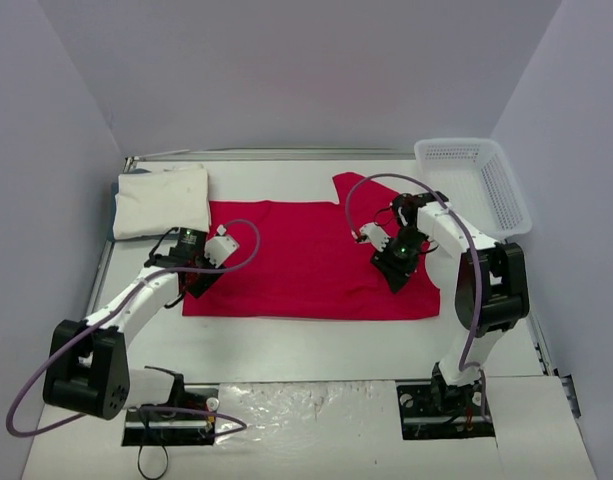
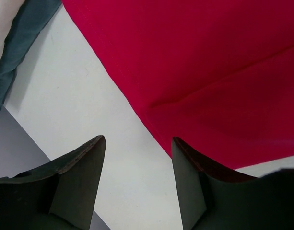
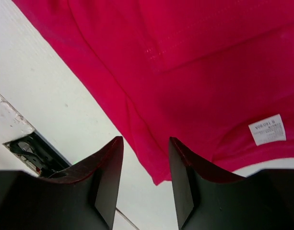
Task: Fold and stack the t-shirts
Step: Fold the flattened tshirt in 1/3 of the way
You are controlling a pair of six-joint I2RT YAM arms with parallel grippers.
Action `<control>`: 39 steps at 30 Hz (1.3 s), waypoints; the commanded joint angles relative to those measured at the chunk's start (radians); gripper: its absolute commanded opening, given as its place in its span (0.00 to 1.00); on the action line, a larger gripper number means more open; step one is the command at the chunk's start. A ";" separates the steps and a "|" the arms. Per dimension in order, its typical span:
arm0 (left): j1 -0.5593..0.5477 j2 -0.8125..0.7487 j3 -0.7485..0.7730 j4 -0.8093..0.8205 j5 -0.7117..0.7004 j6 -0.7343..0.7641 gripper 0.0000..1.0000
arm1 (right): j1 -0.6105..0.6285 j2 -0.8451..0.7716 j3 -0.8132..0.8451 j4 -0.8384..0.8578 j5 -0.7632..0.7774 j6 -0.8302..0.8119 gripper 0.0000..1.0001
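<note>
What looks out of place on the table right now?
The white mesh basket looks tilted at the far right corner, not sitting flat. One sleeve of the red t-shirt sticks out, unfolded.

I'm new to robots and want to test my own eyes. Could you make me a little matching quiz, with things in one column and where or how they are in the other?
Things:
1. red t-shirt
2. white t-shirt
3. basket
4. left gripper

Place or state:
A. folded, far left corner
B. open, holding nothing
C. spread flat in the middle
D. far right corner

Pairs: 1-C, 2-A, 3-D, 4-B
</note>
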 commanded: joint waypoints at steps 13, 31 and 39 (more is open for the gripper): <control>0.000 0.036 0.044 0.074 -0.077 -0.080 0.56 | 0.069 0.146 0.028 0.045 -0.090 0.039 0.37; 0.000 0.035 0.028 0.084 -0.076 -0.085 0.56 | 0.107 0.210 0.087 0.091 -0.106 0.095 0.30; 0.000 0.038 0.024 0.089 -0.079 -0.085 0.56 | 0.126 0.244 0.148 0.105 -0.104 0.124 0.32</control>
